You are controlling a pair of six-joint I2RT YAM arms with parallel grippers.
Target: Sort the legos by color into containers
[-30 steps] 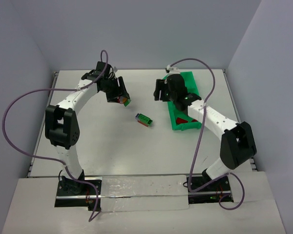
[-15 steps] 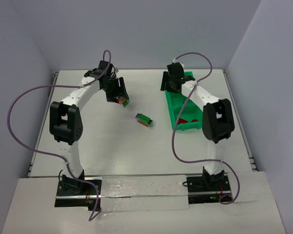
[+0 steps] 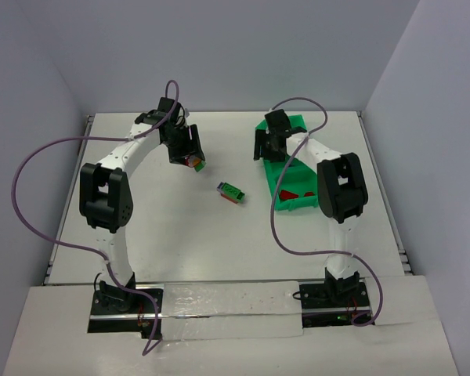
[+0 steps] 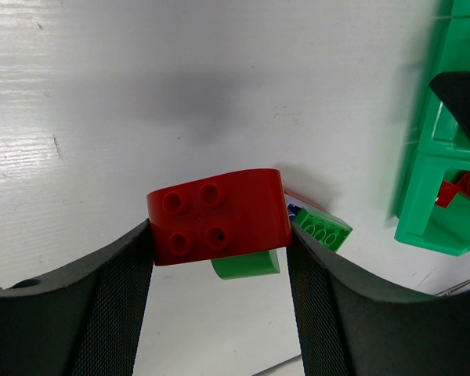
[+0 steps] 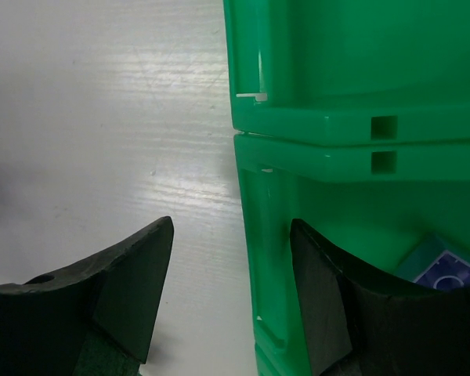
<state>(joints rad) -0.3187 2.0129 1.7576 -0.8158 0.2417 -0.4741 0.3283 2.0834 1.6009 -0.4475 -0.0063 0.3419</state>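
Note:
My left gripper (image 3: 191, 154) is shut on a red studded lego (image 4: 219, 215) with a green piece (image 4: 247, 265) stuck under it, held above the table left of centre. A loose green lego (image 3: 231, 192) with a red and purple bit lies mid-table; it also shows in the left wrist view (image 4: 323, 229). The green container tray (image 3: 291, 168) lies at the right, with red legos (image 3: 296, 193) in its near compartment. My right gripper (image 3: 269, 146) is open astride the tray's left wall (image 5: 266, 235), one finger (image 5: 129, 290) outside, the other (image 5: 329, 290) inside. A purple lego (image 5: 446, 270) lies in the middle compartment.
The white table has raised edges at the left (image 3: 78, 180) and right (image 3: 384, 196). Purple cables (image 3: 31, 164) loop from both arms. The tray's divider (image 5: 352, 141) crosses the upper right of the right wrist view.
The right arm's elbow has swung to the left, and its gripper stays at the tray's far left wall. The left gripper and its lego have barely moved.

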